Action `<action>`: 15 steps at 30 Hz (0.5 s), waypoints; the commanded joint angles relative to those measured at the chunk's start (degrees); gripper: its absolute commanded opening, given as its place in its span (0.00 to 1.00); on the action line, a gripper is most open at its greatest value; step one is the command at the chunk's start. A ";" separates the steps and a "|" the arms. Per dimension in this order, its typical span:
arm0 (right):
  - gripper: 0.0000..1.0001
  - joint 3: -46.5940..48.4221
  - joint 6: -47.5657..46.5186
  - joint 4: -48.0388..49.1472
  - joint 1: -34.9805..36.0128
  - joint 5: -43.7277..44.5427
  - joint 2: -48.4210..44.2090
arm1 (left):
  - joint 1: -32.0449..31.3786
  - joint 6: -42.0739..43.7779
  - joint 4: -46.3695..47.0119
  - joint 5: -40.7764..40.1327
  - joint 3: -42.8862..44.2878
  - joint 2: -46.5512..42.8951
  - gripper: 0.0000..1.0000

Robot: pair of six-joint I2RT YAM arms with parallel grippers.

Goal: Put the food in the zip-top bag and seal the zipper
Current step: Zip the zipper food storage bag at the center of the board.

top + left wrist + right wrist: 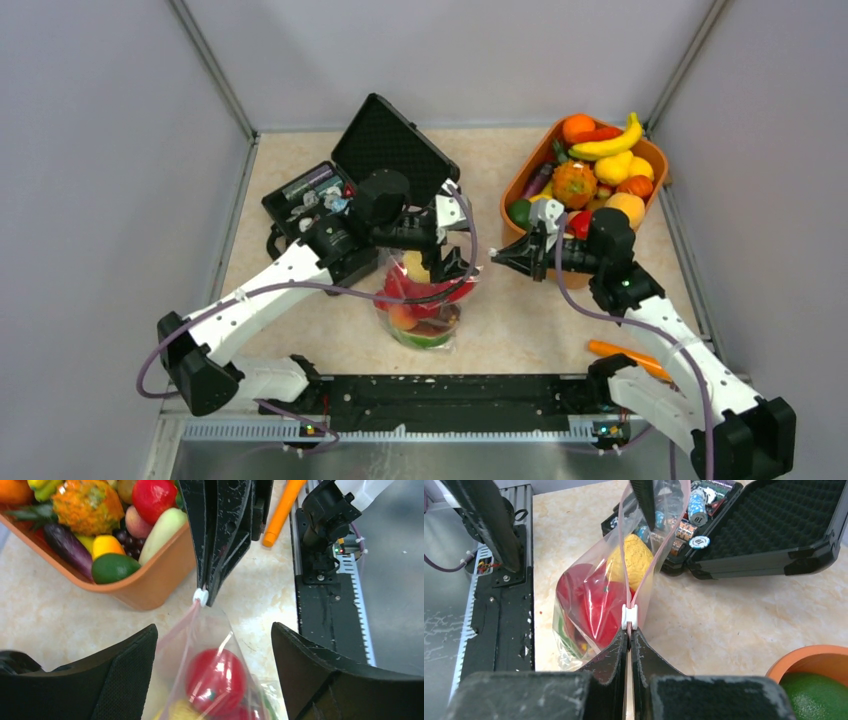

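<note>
Left gripper [432,265] gapes wide, holding nothing, above the zip-top bag [425,312]. The bag stands mid-width on the table [520,320], toward its near edge, with food [402,318] inside. Right gripper [497,258] is pinched shut at the bag's mouth.
Left wrist: pads [125,670] flank the bag without touching it. The right jaws clamp the zipper [186,622] by its white slider [200,596].
Both wrist views show the tracks parted beyond the slider.
Likely best: anchor the far end, then run the slider straight along the whole strip.

text: chip [699,542] in black case [774,530]: "10"
</note>
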 commanded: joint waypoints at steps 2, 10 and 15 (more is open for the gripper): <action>0.00 3.95 -1.94 -2.11 2.00 1.30 -1.80 | -0.01 3.49 5.16 3.53 4.01 3.38 0.76; 0.00 4.52 -2.23 -2.89 3.27 3.53 -2.24 | -0.05 4.04 3.48 7.02 6.39 8.70 0.55; 0.00 4.69 -2.00 -2.40 3.27 4.32 -2.59 | -0.07 4.31 2.66 5.92 6.49 10.27 0.48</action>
